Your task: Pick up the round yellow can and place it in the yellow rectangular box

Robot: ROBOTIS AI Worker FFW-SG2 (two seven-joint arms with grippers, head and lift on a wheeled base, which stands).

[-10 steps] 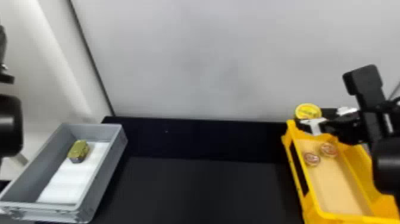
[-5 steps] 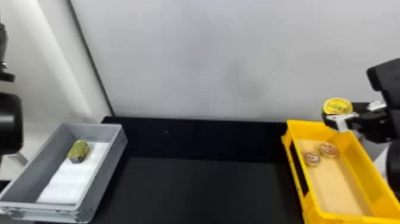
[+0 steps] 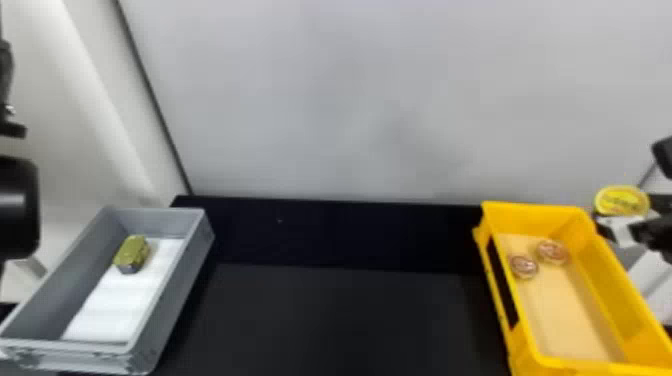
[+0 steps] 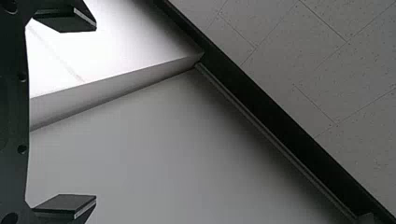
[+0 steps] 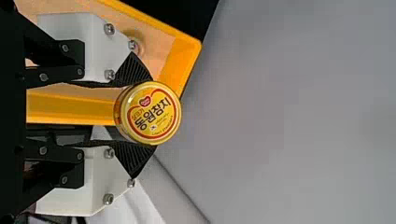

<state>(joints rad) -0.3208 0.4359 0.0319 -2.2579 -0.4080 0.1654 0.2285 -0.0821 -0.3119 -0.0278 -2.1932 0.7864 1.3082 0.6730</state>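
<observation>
Within right end effector (image 3: 619, 220), yellow can (image 5: 152, 113).

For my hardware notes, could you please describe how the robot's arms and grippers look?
The left arm and right arm are black, the left with a rounded housing. The left gripper has a black plate with round holes and flat black fingers; the right gripper has black links, white blocks, silver screws and ribbed black pads.

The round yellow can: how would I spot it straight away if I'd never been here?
Find the yellow rectangular box on the robot's right, then look to its far right corner. There the right gripper holds the can, its yellow lid ringed in red. Its round neighbours have brownish-pink tops and lie inside the box.
</observation>
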